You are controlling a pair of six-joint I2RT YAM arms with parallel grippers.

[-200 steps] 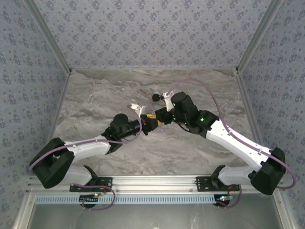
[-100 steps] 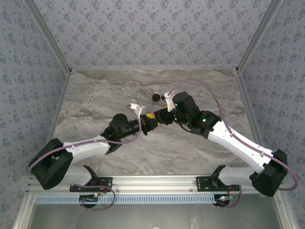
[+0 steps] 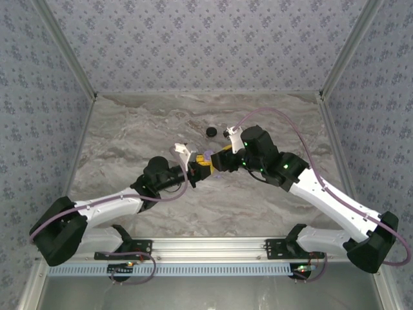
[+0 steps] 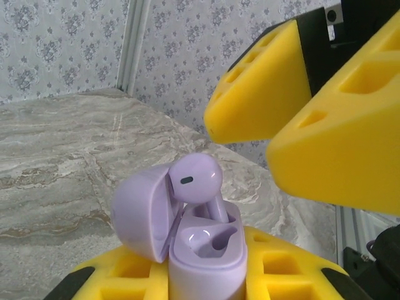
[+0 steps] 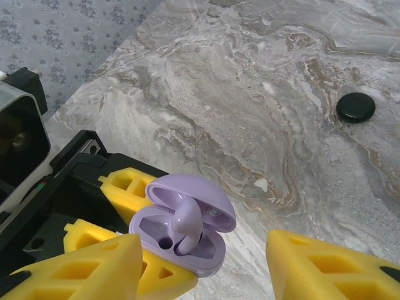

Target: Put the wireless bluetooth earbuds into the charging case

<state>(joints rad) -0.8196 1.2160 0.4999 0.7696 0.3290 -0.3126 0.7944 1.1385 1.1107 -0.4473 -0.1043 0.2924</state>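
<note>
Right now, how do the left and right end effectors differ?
The left end effector is shut on the open lilac charging case; the right end effector is open and holds nothing. The left's fingers touch the case; the right's stand clear of it. Both have yellow fingers.

Smooth, glossy lilac plastic charging case [image 4: 206,262] and earbud [image 4: 195,178]; polished marble-look table [image 5: 250,94].

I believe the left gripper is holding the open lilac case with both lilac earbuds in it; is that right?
Not quite: the left gripper holds the open lilac case with only one lilac earbud in it; the left wrist view shows its other well empty.
</note>
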